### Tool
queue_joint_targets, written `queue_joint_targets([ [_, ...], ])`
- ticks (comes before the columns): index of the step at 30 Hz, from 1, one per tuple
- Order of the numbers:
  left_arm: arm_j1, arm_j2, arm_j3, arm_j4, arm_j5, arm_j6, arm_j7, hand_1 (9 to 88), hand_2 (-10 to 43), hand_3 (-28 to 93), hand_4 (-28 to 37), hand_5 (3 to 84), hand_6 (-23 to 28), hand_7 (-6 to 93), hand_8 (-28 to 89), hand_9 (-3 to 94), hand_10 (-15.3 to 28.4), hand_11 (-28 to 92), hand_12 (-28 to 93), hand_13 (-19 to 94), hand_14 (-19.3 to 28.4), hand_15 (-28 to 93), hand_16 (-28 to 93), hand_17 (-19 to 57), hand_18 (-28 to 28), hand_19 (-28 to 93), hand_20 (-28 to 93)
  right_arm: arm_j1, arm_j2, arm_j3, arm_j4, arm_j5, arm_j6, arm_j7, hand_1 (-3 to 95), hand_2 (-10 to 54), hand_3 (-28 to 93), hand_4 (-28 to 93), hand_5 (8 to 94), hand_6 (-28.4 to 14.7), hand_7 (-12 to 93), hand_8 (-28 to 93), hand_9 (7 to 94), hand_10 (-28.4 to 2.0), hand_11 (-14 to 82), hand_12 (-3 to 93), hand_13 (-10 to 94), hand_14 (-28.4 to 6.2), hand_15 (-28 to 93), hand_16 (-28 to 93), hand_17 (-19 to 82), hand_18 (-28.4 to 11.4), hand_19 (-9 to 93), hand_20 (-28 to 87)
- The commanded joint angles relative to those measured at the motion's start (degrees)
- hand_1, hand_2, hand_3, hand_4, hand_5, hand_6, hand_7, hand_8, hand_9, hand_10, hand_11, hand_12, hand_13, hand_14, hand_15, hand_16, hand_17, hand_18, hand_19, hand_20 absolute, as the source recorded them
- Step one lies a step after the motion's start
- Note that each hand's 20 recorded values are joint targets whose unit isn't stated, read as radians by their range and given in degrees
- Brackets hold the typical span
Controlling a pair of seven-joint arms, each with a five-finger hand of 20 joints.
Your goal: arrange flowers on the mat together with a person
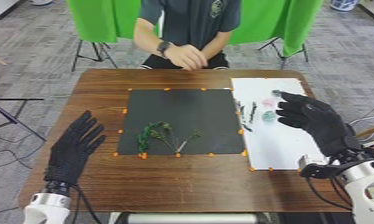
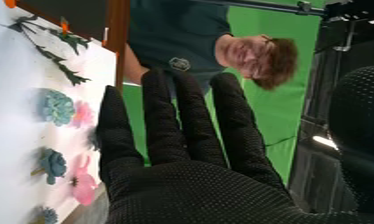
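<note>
With the right hand (image 1: 318, 121) noted open at the white sheet (image 1: 277, 147), the pink flower (image 2: 82, 182) should be pinched lightly below its petals.

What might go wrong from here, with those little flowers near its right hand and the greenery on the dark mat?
The right hand is over the white sheet, close to the blooms, so it might brush one out of place. The pale green bloom lies right by a pink one; grasping either could disturb its neighbour. On the dark mat, the greenery is bunched near one edge, so adding flowers there might shift it.
</note>
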Motion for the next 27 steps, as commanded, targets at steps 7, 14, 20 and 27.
queue_joint_targets([
  [7, 0.1, -1.18, 0.74, 0.46, -0.04, 0.45, -1.05, 27.5, -2.7, 68, -25.1, 28.0, 3.1, 19.3, -10, 22.3, 10.5, 15, 18, 19, 12.3, 18, 5, -10.4, 21.2, 42, 8, 0.0, -1.3, 0.3, 0.1, 0.6, 0.1, 0.5, 16.3, -2.4, 81, -24, 36.9, -5.3, 18, -10, 38.3, -15.0, 9.7, 21.8, 33, -13.5, 12, 30, 4, -22.2, 36, 22],
  [14, -0.1, -1.07, 0.64, 0.49, -0.08, 0.62, -1.7, 27.5, -2.5, 68, -25.0, 28.2, 3.2, 19.2, -10, 22.4, 10.5, 15, 18, 19, 12.4, 18, 5, -10.4, 21.1, 42, 9, 0.3, -1.5, 0.1, 0.3, 0.4, -0.3, 1.0, 16.3, -2.3, 82, -24, 36.9, -5.2, 18, -10, 38.4, -15.1, 9.9, 21.9, 34, -13.6, 13, 30, 4, -22.3, 37, 23],
  [20, -0.9, -0.88, 0.69, 0.91, -0.33, 0.33, -2.15, 27.5, -2.4, 68, -25.1, 28.3, 3.1, 19.1, -10, 22.5, 10.5, 15, 18, 20, 12.6, 19, 4, -10.4, 21.1, 42, 9, 0.2, -1.2, 0.1, 0.4, 0.4, -0.9, 1.4, 16.3, -2.3, 82, -23, 36.9, -5.2, 18, -10, 38.4, -15.0, 10.1, 21.9, 34, -13.5, 14, 29, 4, -22.4, 38, 23],
  [27, -1.2, -0.82, 0.52, 1.19, 0.0, -0.32, -2.47, 27.4, -2.5, 68, -25.0, 28.3, 3.2, 19.0, -10, 22.5, 10.5, 15, 18, 20, 12.5, 19, 4, -10.4, 21.0, 42, 9, 0.8, -0.7, -0.2, 0.6, 0.3, -1.4, 1.9, 16.8, -2.2, 82, -24, 36.8, -5.2, 18, -10, 38.4, -15.1, 10.4, 22.0, 34, -13.5, 15, 29, 3, -22.4, 38, 23],
])
